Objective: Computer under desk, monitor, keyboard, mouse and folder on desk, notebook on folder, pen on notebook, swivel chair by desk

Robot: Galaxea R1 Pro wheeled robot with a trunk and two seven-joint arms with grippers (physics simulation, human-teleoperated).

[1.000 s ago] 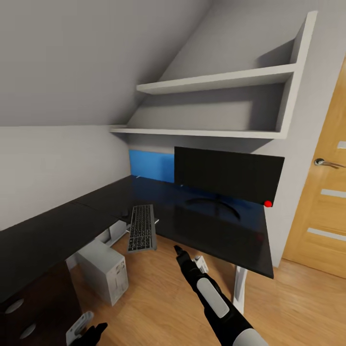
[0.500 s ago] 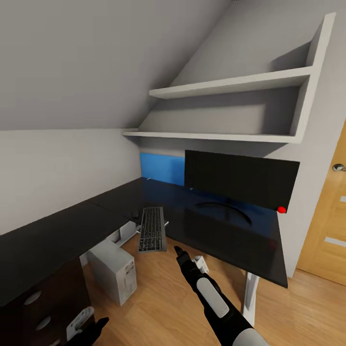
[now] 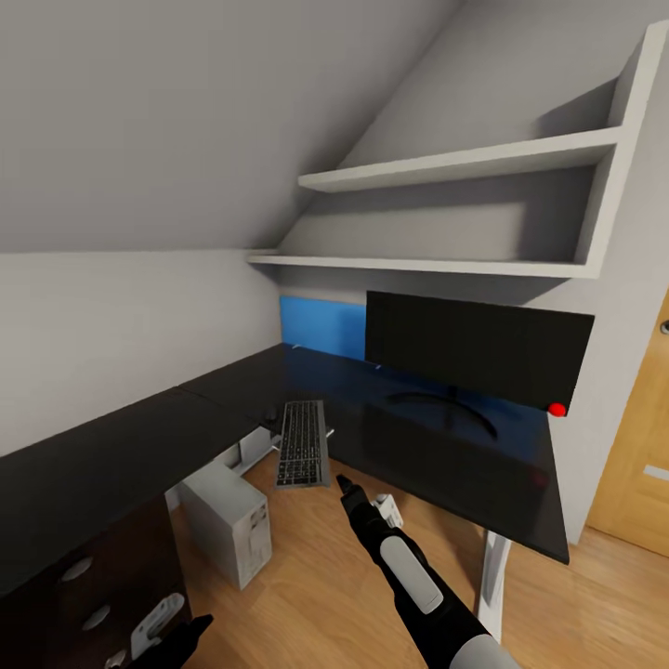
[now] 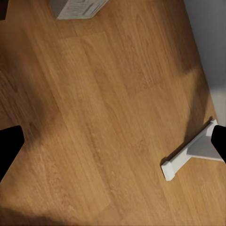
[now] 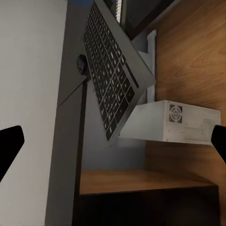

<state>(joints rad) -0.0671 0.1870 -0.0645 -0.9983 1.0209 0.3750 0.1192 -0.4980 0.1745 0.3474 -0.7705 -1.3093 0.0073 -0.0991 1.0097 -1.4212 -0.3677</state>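
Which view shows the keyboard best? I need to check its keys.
The right wrist view: the keyboard looms large, key rows clear. In the head view the keyboard is small, overhanging the desk edge.

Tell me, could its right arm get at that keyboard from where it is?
Probably yes: the right arm's fingers point toward the keyboard, which overhangs the desk edge nearby, and nothing stands between them.

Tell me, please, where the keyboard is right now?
In the head view, the keyboard overhangs the desk's inner front edge, left of the monitor, above the computer.
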